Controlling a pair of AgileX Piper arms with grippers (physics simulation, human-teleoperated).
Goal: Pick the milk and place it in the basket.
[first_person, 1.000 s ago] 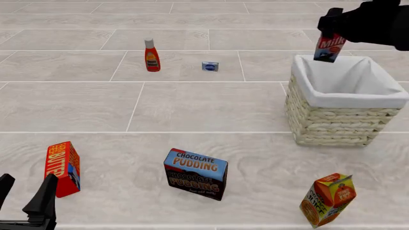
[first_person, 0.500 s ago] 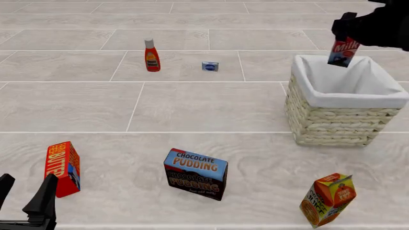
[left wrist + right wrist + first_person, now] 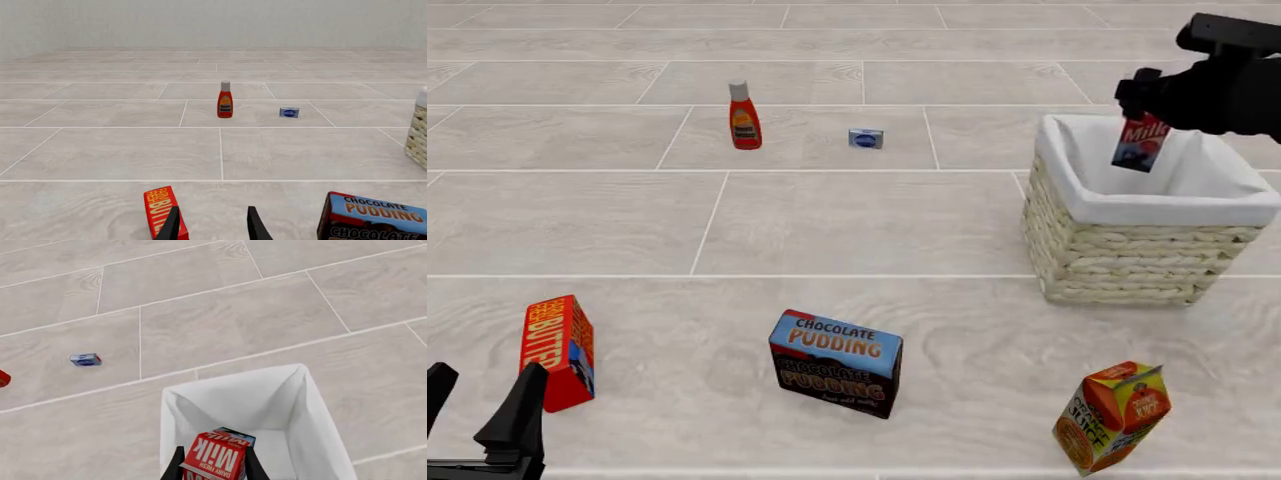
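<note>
One milk (image 3: 1141, 144) pinched by right gripper (image 3: 1148, 100) | one basket (image 3: 1121, 255) | left gripper (image 3: 481, 405) spread

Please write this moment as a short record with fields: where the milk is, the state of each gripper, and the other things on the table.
milk: the milk held upright over the basket, lower end below the rim
right gripper: right gripper shut on the milk
left gripper: left gripper open, holding nothing
other things: ketchup bottle, small blue packet, butter box, chocolate pudding box, orange juice carton

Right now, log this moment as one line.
right gripper: shut on red milk carton | over cream wicker basket | left gripper: open, idle
</note>
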